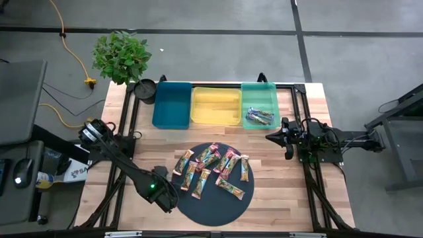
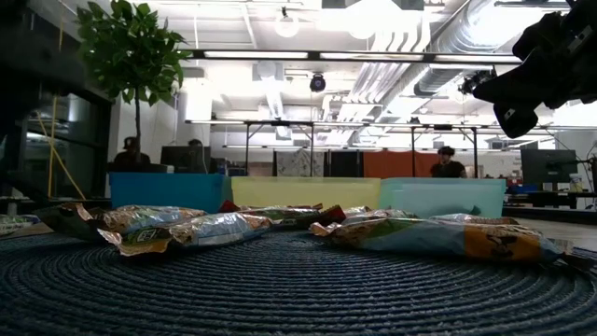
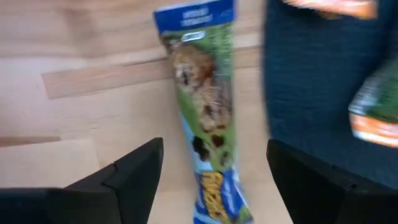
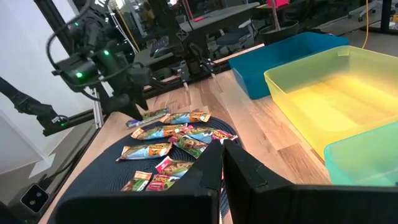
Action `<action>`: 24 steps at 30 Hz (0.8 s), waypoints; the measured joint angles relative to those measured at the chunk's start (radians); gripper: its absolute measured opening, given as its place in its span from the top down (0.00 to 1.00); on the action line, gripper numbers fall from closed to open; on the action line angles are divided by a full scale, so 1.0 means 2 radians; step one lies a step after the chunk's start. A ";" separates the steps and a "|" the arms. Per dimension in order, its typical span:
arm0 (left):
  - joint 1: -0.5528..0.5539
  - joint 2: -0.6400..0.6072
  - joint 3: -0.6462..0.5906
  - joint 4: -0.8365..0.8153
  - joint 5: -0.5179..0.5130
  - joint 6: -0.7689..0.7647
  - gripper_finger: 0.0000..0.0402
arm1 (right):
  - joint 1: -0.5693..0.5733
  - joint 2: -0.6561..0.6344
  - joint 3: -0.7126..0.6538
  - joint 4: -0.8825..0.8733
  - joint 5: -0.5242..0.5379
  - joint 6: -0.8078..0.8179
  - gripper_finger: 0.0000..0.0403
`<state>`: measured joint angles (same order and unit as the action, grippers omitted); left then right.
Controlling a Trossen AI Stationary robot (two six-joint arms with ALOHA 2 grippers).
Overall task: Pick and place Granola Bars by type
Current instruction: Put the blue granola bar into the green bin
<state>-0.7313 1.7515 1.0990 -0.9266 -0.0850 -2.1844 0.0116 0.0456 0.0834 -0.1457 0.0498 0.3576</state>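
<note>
The left gripper point(image 1: 173, 173) hangs low at the left edge of the dark round mat point(image 1: 211, 213), its jaws spread wide and holding nothing. Seen from its wrist, a blue-and-green granola bar point(image 3: 204, 118) lies flat on the wooden worktop point(image 1: 277, 198) between the two fingers point(image 3: 134, 171), its long axis running straight away from the camera (its blue end farthest off), just beside the mat's edge.

The other granola bars point(image 1: 213, 170) lie scattered over the mat, pointing in various directions, most with their long axes roughly toward the trays. Two or three more bars point(image 1: 260, 117) rest in the green tray point(image 1: 259, 88), beside the yellow tray point(image 1: 215, 92) and blue tray point(image 1: 172, 89).

The right gripper point(image 1: 289, 153) waits over the worktop right of the mat, jaws pressed together and empty.
</note>
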 joint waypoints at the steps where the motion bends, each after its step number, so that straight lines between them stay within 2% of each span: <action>1: 0.003 0.000 -0.009 0.011 0.006 -0.004 0.29 | 0.000 0.000 0.000 0.000 0.000 0.000 1.00; 12: 0.020 -0.003 -0.054 0.080 0.020 -0.009 0.29 | 0.000 0.000 0.000 0.000 0.000 0.000 1.00; 24: 0.020 -0.002 -0.060 0.084 0.034 -0.010 0.29 | 0.000 0.000 0.000 0.000 0.000 0.000 1.00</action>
<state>-0.6910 1.7485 0.9798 -0.7580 -0.0160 -2.2047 0.0116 0.0456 0.0834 -0.1457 0.0498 0.3576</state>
